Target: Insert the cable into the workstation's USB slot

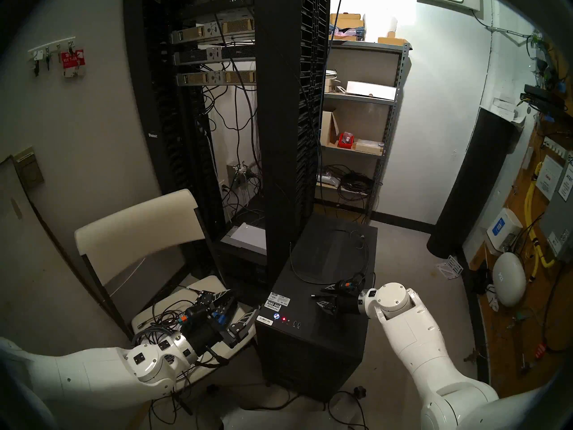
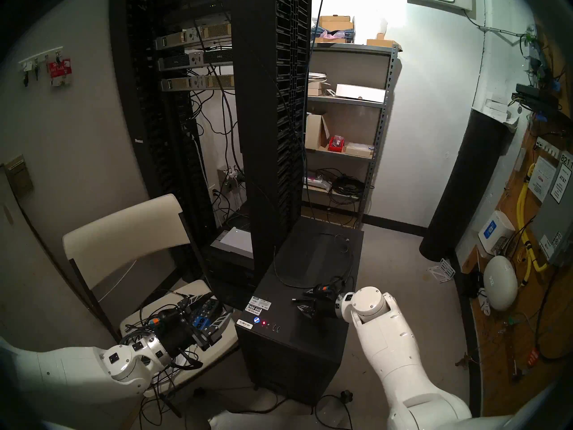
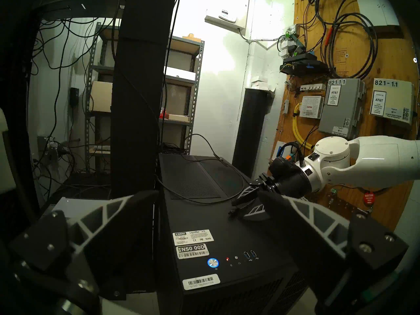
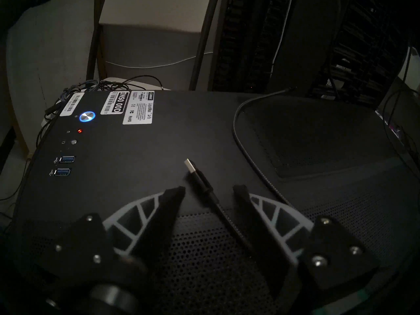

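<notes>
Head stereo left: the workstation stands on the floor at 6 o'clock from the server rack. The cable loops over its top panel. The right tool hovers low over that top, released, its plug end lying between the fingers. The left tool hangs released over a folding chair heaped with cords. A sticker on the case reads "INS0 00D".

Head stereo right: nearly the same scene; it adds a grey wall box at 3 o'clock marked "8211" and "AT&T".

Left wrist: this view alone reads the case labels upright, "CAMAX", "LiquidMax", "INS0 00D", with the blue-lit power button and two blue USB slots at its 3 o'clock. Wall boxes read "82111", "821-1.1", "AT&T" and "ciena". The left tool's fingers are spread wide apart.

Right wrist: only here is the USB plug clear, metal tip pointing to 11 o'clock, lying on the top panel between the spread, empty fingers of the right tool, untouched by either. The USB slots sit well apart at 9 o'clock.
</notes>
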`<state>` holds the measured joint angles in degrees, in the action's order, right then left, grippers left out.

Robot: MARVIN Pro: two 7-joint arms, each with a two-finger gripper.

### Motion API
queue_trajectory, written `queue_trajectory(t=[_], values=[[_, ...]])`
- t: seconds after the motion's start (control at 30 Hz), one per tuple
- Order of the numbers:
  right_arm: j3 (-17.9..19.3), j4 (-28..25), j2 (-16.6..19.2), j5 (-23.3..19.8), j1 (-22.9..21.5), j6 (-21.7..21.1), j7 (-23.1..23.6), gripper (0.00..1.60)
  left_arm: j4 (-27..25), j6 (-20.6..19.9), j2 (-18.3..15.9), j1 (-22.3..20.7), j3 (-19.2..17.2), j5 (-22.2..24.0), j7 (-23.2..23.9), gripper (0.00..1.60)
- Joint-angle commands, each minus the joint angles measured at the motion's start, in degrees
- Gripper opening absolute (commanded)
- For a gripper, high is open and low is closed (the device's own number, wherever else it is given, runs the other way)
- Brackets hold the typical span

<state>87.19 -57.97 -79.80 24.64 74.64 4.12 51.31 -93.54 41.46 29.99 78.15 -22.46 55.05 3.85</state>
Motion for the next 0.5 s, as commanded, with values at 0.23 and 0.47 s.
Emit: queue_trajectory(t=[0.23, 0.47], values=[[-1.05, 1.68, -0.46, 0.56, -3.09, 0.47, 0.18, 0.83, -0.39, 0.29, 0.11, -0.31, -0.30, -0.11, -0.11, 1.60], [-1.12, 1.98, -0.44, 0.90, -2.85, 0.34, 0.36, 0.75, -0.40, 0.29, 0.11, -0.31, -0.29, -0.12, -0.14, 1.60]])
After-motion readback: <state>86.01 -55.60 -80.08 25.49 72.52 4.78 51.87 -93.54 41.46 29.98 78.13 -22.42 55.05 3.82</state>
